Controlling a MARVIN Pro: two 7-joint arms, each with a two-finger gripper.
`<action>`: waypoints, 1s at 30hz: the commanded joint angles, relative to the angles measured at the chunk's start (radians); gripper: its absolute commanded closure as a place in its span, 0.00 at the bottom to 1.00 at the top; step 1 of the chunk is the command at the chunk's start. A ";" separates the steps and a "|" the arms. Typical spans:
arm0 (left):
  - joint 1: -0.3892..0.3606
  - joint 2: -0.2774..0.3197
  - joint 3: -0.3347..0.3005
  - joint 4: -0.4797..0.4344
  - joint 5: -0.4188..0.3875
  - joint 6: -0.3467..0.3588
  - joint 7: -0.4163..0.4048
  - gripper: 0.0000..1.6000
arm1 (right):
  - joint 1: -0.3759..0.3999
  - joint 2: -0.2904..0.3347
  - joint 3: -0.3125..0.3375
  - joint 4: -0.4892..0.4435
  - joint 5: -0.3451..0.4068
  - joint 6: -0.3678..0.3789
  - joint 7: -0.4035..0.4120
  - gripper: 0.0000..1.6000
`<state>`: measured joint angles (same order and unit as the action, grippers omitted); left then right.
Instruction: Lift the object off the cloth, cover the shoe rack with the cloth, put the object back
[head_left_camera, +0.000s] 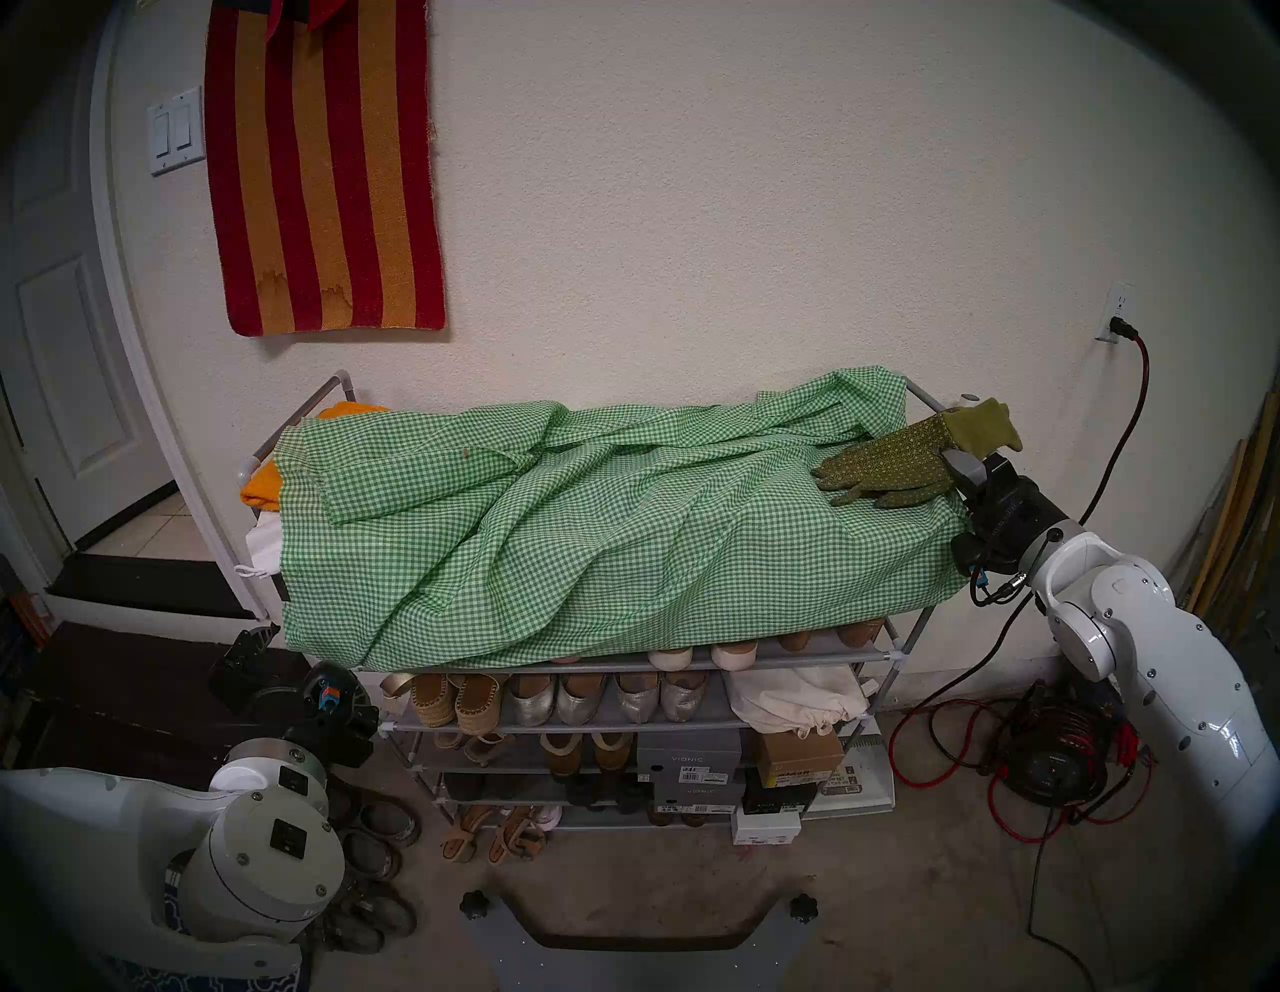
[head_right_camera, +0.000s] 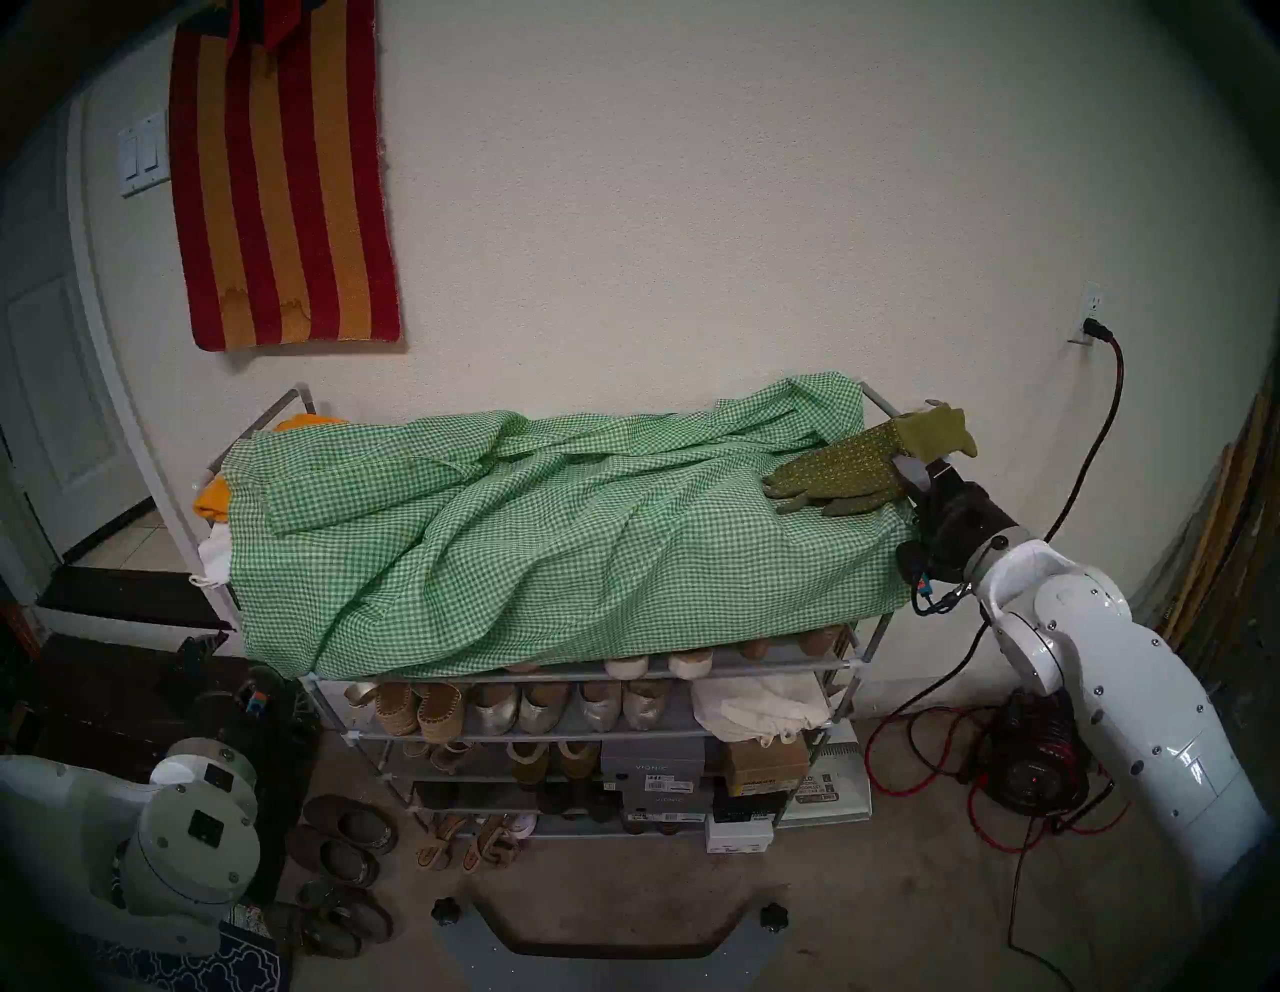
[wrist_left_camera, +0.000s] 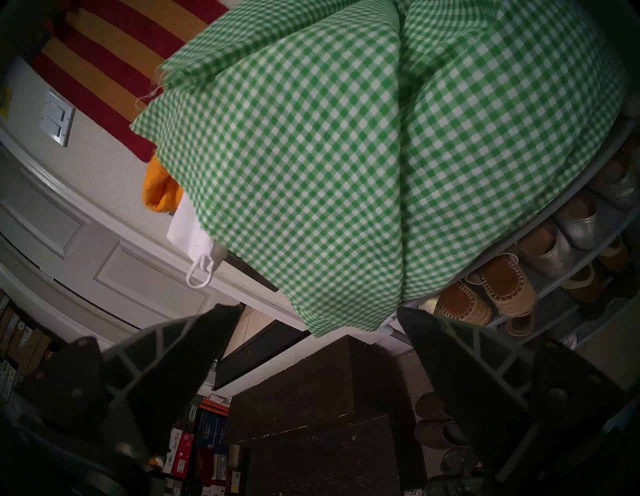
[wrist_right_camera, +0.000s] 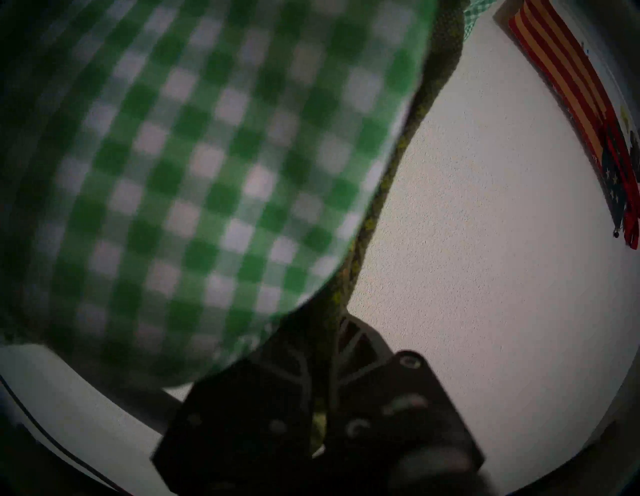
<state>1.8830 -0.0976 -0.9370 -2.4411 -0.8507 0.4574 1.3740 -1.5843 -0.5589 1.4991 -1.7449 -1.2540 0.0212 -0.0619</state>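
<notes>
At the right end of the shoe rack, one pair of olive knit gloves lies on the green gingham cloth, long axis across the rack, fingers pointing left, cuffs overhanging right. The right hand pinches the gloves near the cuffs. The left hand hangs spread and empty beside the rack's left end.

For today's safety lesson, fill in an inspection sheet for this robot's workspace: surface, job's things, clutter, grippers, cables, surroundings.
Surface: shoe rack top draped by checked cloth; lower shelves uncovered.
Job's things: gloves lie on the cloth's right end, cuffs past the side rail.
Clutter: orange cloth and white bag poke out at left; loose shoes on floor.
Grippers: right gripper shut on gloves; left gripper open, empty.
Cables: red cord from wall socket to a floor reel.
Surroundings: striped rug on wall, door at left.
</notes>
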 joint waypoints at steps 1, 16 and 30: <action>-0.001 -0.002 -0.002 0.001 0.000 0.002 0.001 0.00 | 0.058 -0.054 -0.007 -0.003 -0.057 0.088 -0.040 1.00; -0.001 -0.002 -0.002 0.001 0.000 0.002 0.001 0.00 | 0.081 -0.090 0.023 -0.021 -0.083 0.174 -0.083 1.00; -0.001 -0.002 -0.001 0.001 0.000 0.001 0.001 0.00 | 0.050 -0.072 0.116 -0.084 -0.052 0.177 -0.067 1.00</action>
<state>1.8830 -0.0976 -0.9370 -2.4411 -0.8506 0.4574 1.3740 -1.5265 -0.6599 1.5581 -1.7661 -1.3272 0.2027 -0.1304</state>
